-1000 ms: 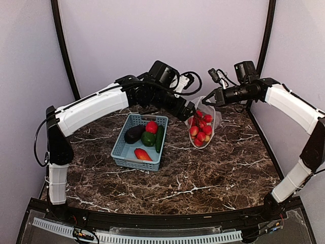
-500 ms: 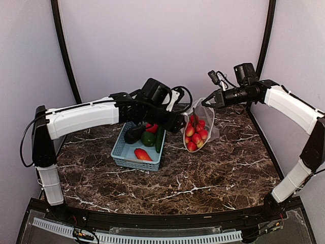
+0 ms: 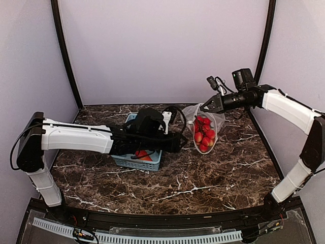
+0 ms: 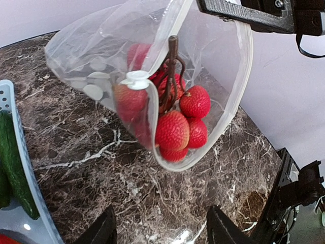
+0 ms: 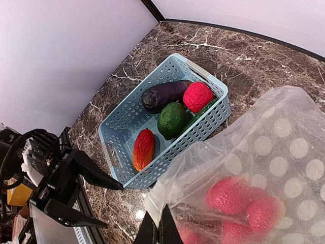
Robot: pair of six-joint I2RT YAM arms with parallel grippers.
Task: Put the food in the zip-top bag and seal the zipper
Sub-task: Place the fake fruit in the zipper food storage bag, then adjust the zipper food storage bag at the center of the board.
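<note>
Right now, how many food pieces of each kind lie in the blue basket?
Purple eggplant: 1
Green pepper: 1
Green cucumber: 1
Red round piece: 1
Red-orange piece: 1
Total in the basket: 5

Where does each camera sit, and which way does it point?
Top external: high behind the left arm and right arm, looking down on the table; both show.
Left wrist: on the left arm, facing the bag of tomatoes; left claw tips show.
Right wrist: on the right arm, looking over the bag at the basket; shut right claw shows.
Shared: both wrist views see the bag.
</note>
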